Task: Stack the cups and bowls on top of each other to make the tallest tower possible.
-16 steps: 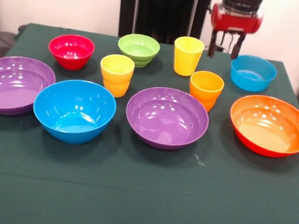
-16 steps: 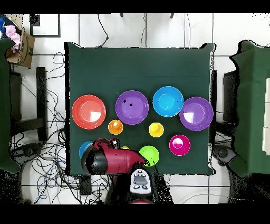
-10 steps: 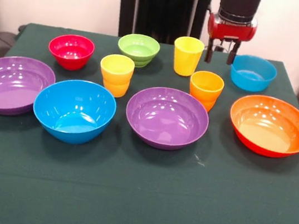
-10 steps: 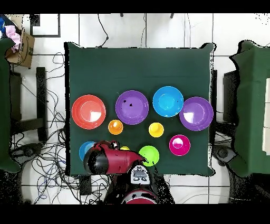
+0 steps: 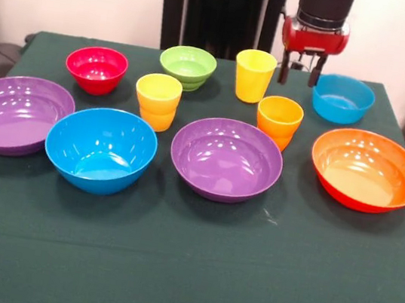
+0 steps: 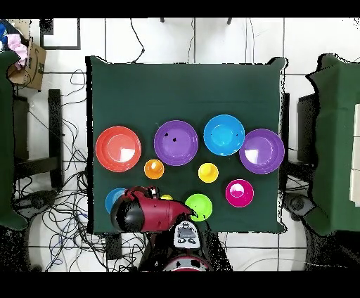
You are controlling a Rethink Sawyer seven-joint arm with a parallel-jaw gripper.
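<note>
My gripper (image 5: 300, 71) hangs open and empty above the table's far edge, between a yellow cup (image 5: 253, 75) and the small blue bowl (image 5: 342, 98). A second yellow cup (image 5: 157, 99) and an orange cup (image 5: 279, 120) stand in the middle row. The small red bowl (image 5: 96, 68) and small green bowl (image 5: 188, 66) sit at the back. In front lie a purple bowl (image 5: 14, 113), the large blue bowl (image 5: 101, 148), a second purple bowl (image 5: 226, 159) and the orange bowl (image 5: 367, 170). All stand apart, with no tower. In the overhead view the arm (image 6: 144, 214) hides the gripper's fingers.
Everything sits on a dark green tablecloth (image 5: 184, 271). The robot's black pedestal (image 5: 212, 8) stands behind the table. In the overhead view, cables cover the floor, and other green tables (image 6: 337, 133) stand at both sides.
In the front view my gripper has shifted slightly left and a little downward. The cups and bowls have not moved.
</note>
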